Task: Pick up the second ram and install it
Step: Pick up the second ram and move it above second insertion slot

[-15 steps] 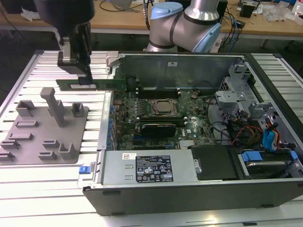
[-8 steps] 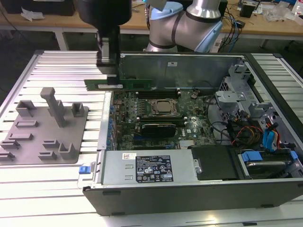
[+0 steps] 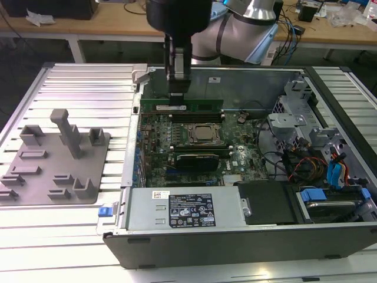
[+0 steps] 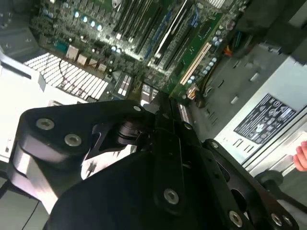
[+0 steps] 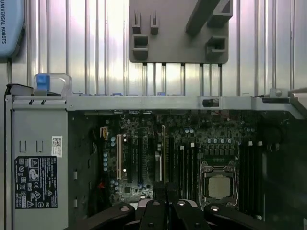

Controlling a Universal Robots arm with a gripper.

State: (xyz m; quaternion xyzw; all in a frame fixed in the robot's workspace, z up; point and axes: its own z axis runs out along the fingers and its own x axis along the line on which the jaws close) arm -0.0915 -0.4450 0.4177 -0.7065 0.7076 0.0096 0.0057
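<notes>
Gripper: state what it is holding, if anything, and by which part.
The gripper appears to hold the second ram, pinching its upper long edge near mid-length, with the stick level and on edge.

A small white sticker (image 3: 171, 108) is borne by the second ram (image 3: 197, 106), directly beneath the gripper (image 3: 177, 92); its print cannot be made out. Well apart from the gripper, across the motherboard (image 3: 156, 140), a large black label (image 3: 191, 211) of white print and symbols and a small white code sticker (image 3: 156, 194) are carried on the grey power supply (image 3: 141, 221). Dark lettering is seen on a blue cap (image 5: 9, 24), far beyond the case wall.
</notes>
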